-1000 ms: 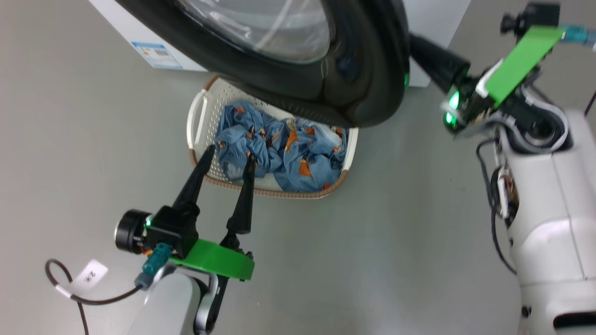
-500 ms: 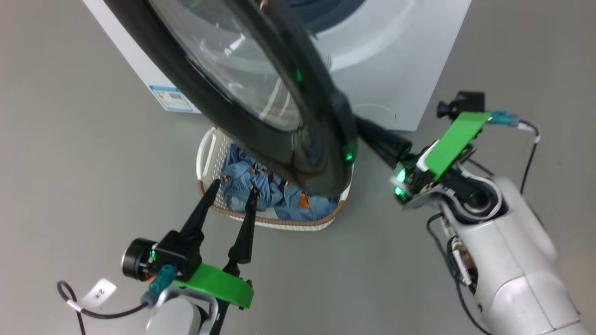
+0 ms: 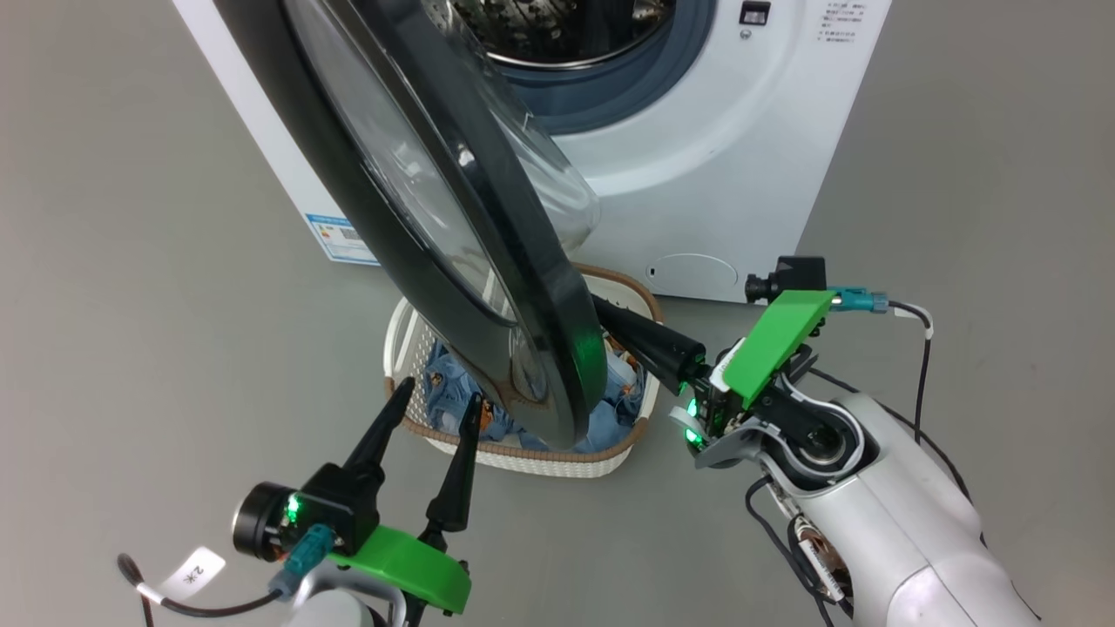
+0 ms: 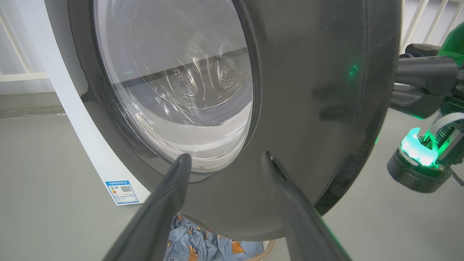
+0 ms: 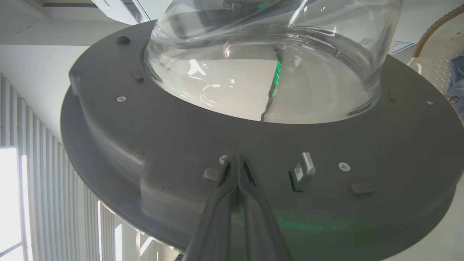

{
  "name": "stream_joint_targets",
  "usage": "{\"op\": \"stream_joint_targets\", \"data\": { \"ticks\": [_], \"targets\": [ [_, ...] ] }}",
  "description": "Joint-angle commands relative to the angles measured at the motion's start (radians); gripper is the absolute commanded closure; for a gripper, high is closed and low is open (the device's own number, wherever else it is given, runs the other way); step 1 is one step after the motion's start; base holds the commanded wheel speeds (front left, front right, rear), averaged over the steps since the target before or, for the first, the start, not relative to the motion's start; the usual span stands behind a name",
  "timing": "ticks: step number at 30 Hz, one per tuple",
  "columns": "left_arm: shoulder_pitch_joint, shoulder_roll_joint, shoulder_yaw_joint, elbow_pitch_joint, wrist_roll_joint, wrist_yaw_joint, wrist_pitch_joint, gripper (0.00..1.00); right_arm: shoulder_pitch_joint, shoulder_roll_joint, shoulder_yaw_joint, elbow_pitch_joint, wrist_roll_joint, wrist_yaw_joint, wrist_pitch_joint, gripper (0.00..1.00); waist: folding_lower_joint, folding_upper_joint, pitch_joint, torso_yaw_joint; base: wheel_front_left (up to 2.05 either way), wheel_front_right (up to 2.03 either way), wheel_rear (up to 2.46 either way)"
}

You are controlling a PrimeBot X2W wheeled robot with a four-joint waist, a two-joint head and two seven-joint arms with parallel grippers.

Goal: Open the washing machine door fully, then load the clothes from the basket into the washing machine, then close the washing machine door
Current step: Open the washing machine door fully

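**Door part-open, pushed from its inner side**

The door (image 3: 418, 218) is a stiff, hinged disc and probably fairly heavy. It will swing as one piece rather than flex. Its outer face is glossy and looks slippery, and the glass bowl (image 5: 268, 72) at its centre is best left alone. The sounder place to push looks like the matt plastic ring on the inner side, out near the free edge, where leverage is greatest.

That is where the right fingers (image 5: 235, 203) are. They are clenched tight on nothing, and their tips appear to press the inner ring just beside the latch hook (image 5: 302, 174).

The door stands well off the washer (image 3: 723, 157), edge-on to the head camera, with the drum (image 3: 566, 26) exposed. It does not look fully open yet, and it hangs over the basket (image 3: 557, 461) on the floor, covering much of the clothes (image 3: 614, 409).

The left fingers (image 3: 457, 470) are spread wide and empty, on the door's outer side. Their tips are high above the basket, just short of the door.

The clothes are soft, light and crumpled, so pinching a raised fold should lift them, though loose ends may trail.
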Motion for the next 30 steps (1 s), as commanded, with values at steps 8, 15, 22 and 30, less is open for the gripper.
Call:
{"op": "stream_joint_targets", "data": {
  "ticks": [8,15,22,30],
  "targets": [
    [0.002,0.017,0.040,-0.012,0.010,-0.006,-0.009,0.00,-0.004,0.034,0.073,-0.013,0.073,0.008,-0.055,1.00,0.0000,0.0000,-0.030,0.000,0.00,0.00,0.00],
    [0.003,0.017,0.047,-0.010,0.011,-0.006,-0.009,0.00,0.000,0.010,0.086,-0.015,0.115,0.008,-0.106,1.00,0.0000,0.0000,-0.036,-0.009,0.00,0.00,0.00],
    [0.009,0.017,0.057,-0.008,0.010,-0.005,-0.009,0.00,0.062,-0.052,0.062,-0.104,0.148,0.008,-0.192,1.00,0.0000,0.0000,-0.046,-0.023,0.00,0.00,0.00],
    [0.019,0.017,0.069,-0.002,0.012,-0.004,-0.009,0.00,0.203,-0.143,0.006,-0.281,0.144,0.008,-0.330,0.83,0.0000,0.0000,-0.065,-0.051,0.00,0.00,0.00]
  ]
}}
